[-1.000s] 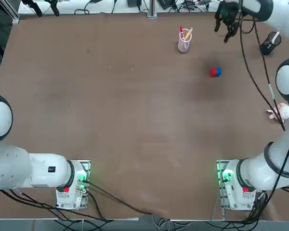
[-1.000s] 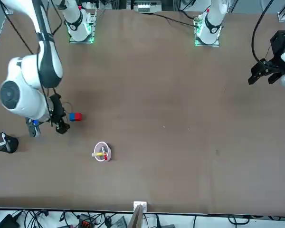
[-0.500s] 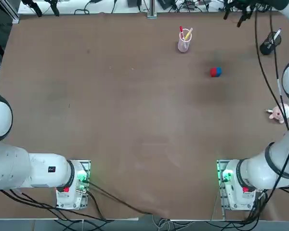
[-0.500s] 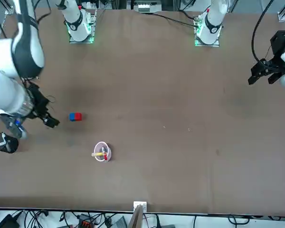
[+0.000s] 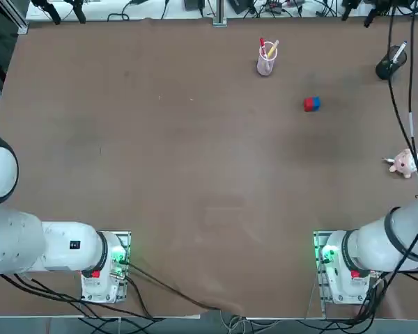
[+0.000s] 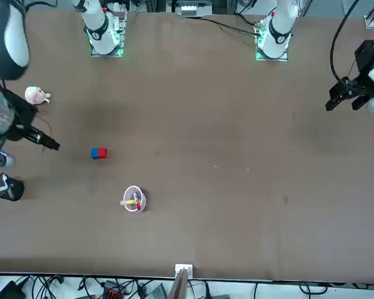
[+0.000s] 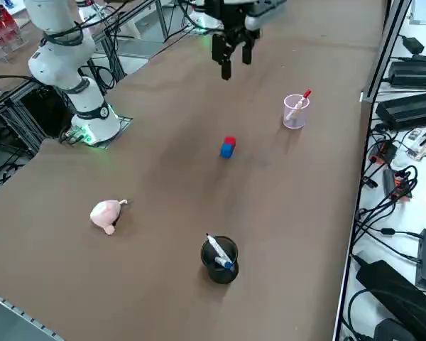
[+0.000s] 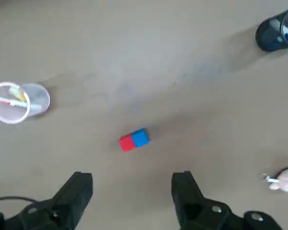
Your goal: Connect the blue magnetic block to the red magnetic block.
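1. Top view: the blue block point(image 5: 316, 104) and the red block point(image 5: 308, 104) sit right of centre in the upper half, side by side and touching, red on the left. The right hand point(image 5: 358, 17) hangs at the upper right edge.
2. Front view: the joined blocks lie left of centre on the bench point(image 6: 224, 187), blue on the left. The right hand is at the left, apart from them; the pen cup point(image 6: 133, 199) is lower in the frame.
3. Right side view: the pair rests just above centre, red uppermost. The pink toy point(image 7: 106, 214) is at the left, the black cup point(image 7: 219, 260) below centre.
4. Right wrist view: the right hand's fingers point(image 8: 77, 196) are spread with nothing between them; the blocks touch face to face.
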Robot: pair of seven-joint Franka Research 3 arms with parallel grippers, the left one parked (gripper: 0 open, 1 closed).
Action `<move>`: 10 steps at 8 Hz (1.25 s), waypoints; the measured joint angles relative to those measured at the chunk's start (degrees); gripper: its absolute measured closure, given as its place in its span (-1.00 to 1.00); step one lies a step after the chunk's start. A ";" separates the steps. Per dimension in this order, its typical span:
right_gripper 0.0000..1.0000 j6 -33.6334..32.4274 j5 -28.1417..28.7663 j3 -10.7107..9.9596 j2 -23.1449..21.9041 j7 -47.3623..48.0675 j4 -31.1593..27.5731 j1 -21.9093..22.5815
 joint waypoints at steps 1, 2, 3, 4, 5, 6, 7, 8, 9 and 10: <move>-1.00 -0.78 -0.10 -0.04 -1.68 -2.85 0.01 -0.36; -1.00 -1.32 -0.15 0.01 -3.47 -3.91 -0.02 -0.75; -1.00 -1.89 -0.15 0.07 -5.25 -4.14 -0.08 -1.03; -1.00 -2.71 -0.15 0.41 -7.02 -4.64 -0.20 -1.22; -1.00 -3.91 -0.16 1.04 -8.99 -5.33 -0.58 -1.30; -1.00 -5.52 -0.17 1.51 -11.12 -6.67 -1.55 -1.30; -1.00 -6.94 -0.18 1.73 -13.35 -8.90 -3.18 -1.30; -1.00 -7.51 -0.33 1.75 -15.46 -11.36 -5.03 -1.31; -1.00 -7.63 -0.56 1.75 -17.27 -13.25 -6.76 -1.34; -1.00 -7.64 -0.65 1.78 -18.55 -14.25 -7.99 -1.34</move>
